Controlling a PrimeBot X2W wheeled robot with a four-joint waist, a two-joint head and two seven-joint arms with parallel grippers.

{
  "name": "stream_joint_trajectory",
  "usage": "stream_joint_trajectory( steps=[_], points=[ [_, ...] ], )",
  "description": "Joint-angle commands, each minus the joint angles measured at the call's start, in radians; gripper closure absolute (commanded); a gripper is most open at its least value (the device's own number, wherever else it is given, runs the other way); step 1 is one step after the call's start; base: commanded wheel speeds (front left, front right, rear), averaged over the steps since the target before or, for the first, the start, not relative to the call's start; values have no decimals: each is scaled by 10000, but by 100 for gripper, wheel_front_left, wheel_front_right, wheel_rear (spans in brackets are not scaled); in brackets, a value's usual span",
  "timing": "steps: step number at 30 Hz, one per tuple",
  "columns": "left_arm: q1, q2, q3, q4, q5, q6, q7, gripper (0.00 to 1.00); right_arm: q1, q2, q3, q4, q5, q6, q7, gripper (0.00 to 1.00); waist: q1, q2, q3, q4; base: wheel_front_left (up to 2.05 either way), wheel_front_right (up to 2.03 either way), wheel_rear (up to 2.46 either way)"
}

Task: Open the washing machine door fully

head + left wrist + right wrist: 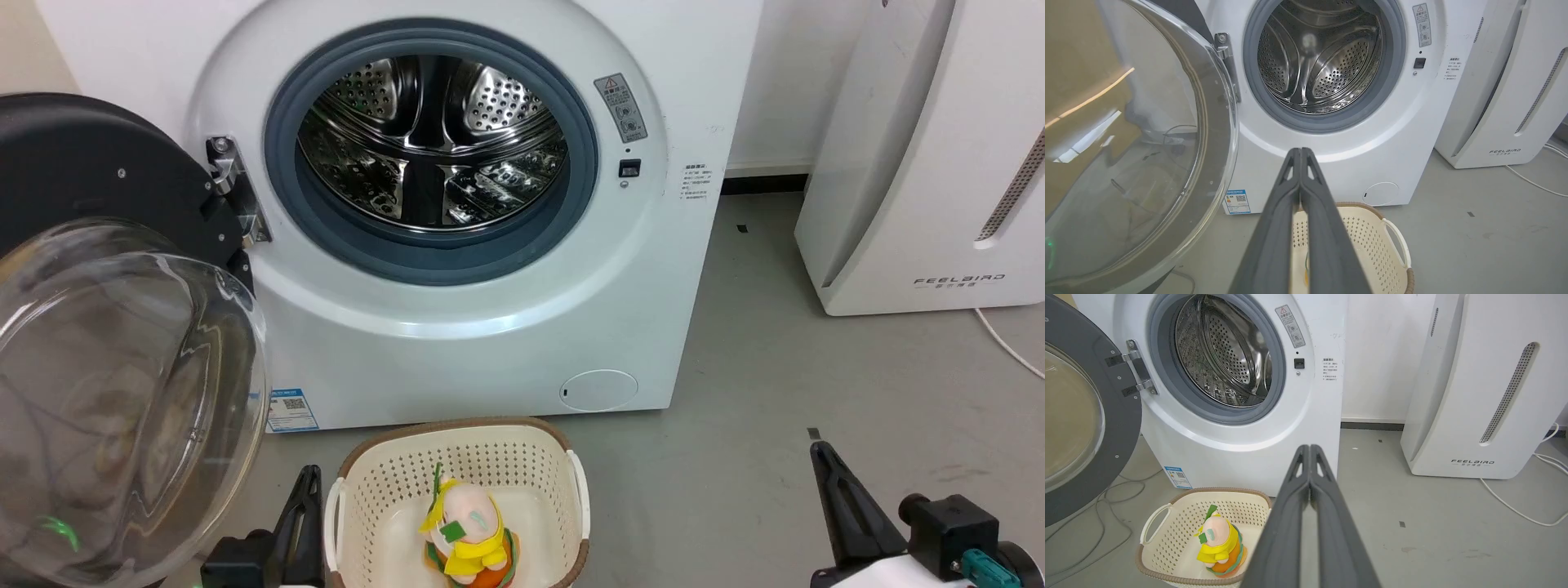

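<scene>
The white washing machine (490, 343) fills the upper middle, its grey-rimmed mouth showing the steel drum (433, 139). The washing machine door (122, 367) hangs swung out wide on the left, its clear glass bowl bulging toward me and its dark back rim held by a metal hinge (237, 192). Low at the left, beside the door's lower edge, my left gripper (309, 478) is shut on nothing; its fingertips (1300, 153) meet in the left wrist view. My right gripper (819, 452) is shut and empty at the lower right, apart from the machine, with fingers (1310, 451) pressed together.
A cream perforated basket (457, 465) holding a pink and yellow plush toy (465, 531) stands on the grey floor right in front of the machine. A white FEELBIRD appliance (922, 163) stands at the right, a white cable (1008, 347) trailing from it. Cables (1106, 498) lie under the door.
</scene>
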Motion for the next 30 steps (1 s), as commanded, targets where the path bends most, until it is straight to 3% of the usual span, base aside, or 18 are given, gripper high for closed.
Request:
stream_joint_trajectory(
  steps=[1, 30],
  points=[
    [-25, -25, 37, -17, 56, -40, 51, 100, -28, 1, 1, 12, -20, 0, -15, 100, 0, 0, 6, 11, 0, 0, 0],
    [-260, -393, 481, -179, 593, -441, 542, 100, -300, 7, -25, 125, -225, 2, 77, 100, 0, 0, 123, 165, 0, 0, 0]
  ],
)
